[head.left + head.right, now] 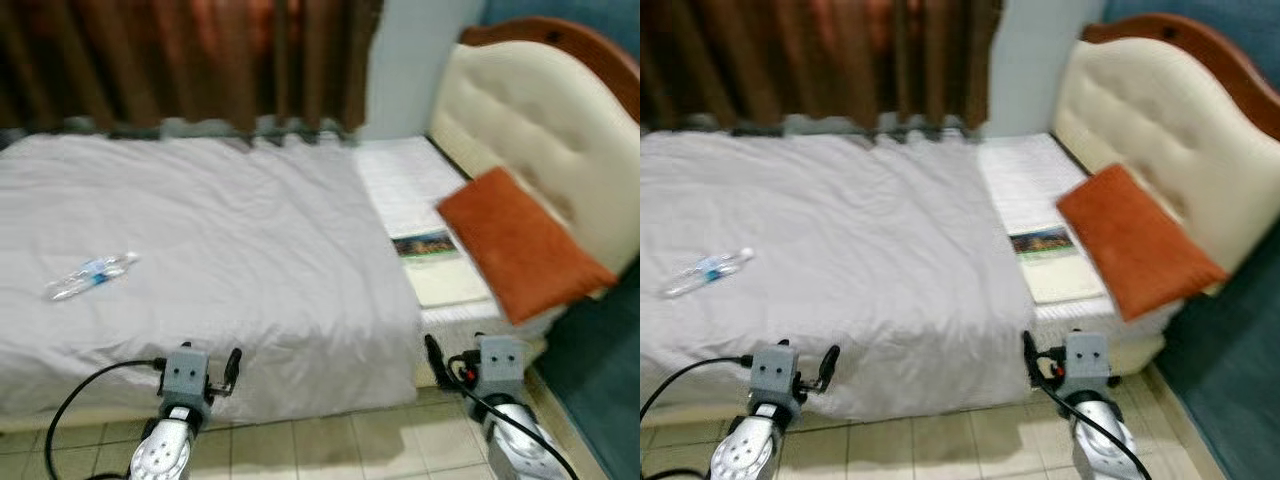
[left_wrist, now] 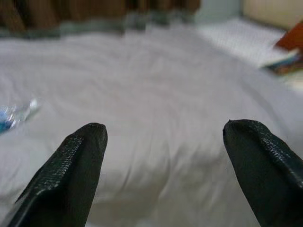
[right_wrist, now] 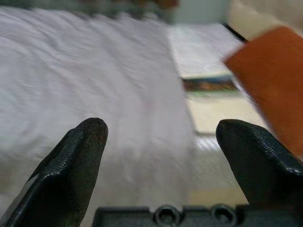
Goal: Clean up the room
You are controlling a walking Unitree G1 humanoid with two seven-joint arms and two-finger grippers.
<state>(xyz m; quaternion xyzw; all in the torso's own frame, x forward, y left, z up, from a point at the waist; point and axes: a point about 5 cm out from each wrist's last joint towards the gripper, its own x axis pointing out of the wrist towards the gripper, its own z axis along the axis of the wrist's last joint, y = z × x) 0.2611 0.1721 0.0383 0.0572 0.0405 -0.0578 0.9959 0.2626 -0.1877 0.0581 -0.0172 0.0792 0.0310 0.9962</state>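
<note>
My left gripper [image 2: 163,137] spread, empty. Plastic bottle [image 1: 92,275] on bed [image 1: 250,230]: light, slippery, crushable; grab mid-body.

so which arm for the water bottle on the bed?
Left, probably. The bottle lies on the grey sheet on the robot's left, ahead of the open left gripper. The right gripper, also open, faces the orange pillow.
</note>
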